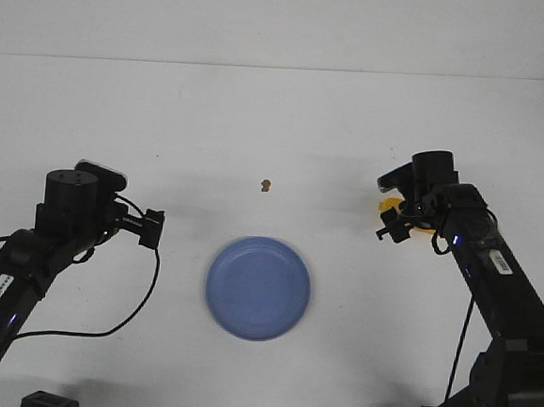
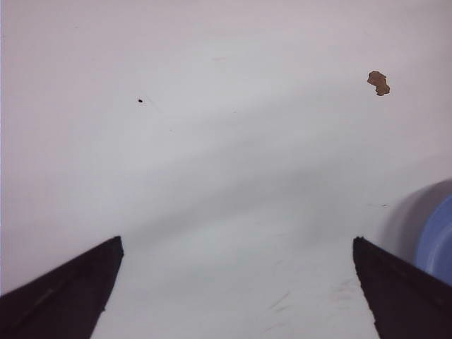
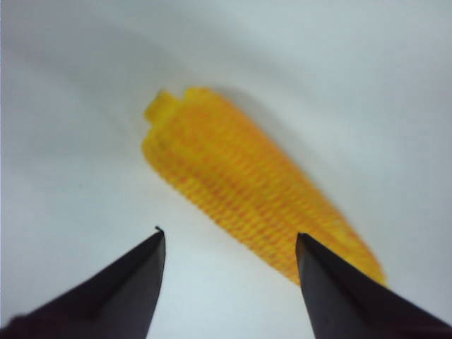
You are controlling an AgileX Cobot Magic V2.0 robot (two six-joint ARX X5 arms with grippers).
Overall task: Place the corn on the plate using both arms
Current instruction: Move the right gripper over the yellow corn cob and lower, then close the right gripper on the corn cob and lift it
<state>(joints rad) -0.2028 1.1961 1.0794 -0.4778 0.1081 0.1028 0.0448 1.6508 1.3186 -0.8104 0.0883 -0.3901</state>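
The yellow corn (image 3: 247, 201) lies on the white table, close in front of my right gripper (image 3: 229, 236), which is open and empty with one finger overlapping the cob's tapered end. In the front view the corn (image 1: 388, 209) is mostly hidden behind the right gripper (image 1: 394, 229) at the right of the table. The blue plate (image 1: 258, 287) sits at the table's middle front; its edge shows in the left wrist view (image 2: 438, 240). My left gripper (image 1: 153, 228) is open and empty over bare table, left of the plate, also seen in its wrist view (image 2: 236, 244).
A tiny brown speck (image 1: 266, 184) lies on the table beyond the plate, and shows in the left wrist view (image 2: 378, 82). The table's far edge (image 1: 282, 70) meets a pale wall. The left arm's cable (image 1: 131, 315) loops near the plate's left side.
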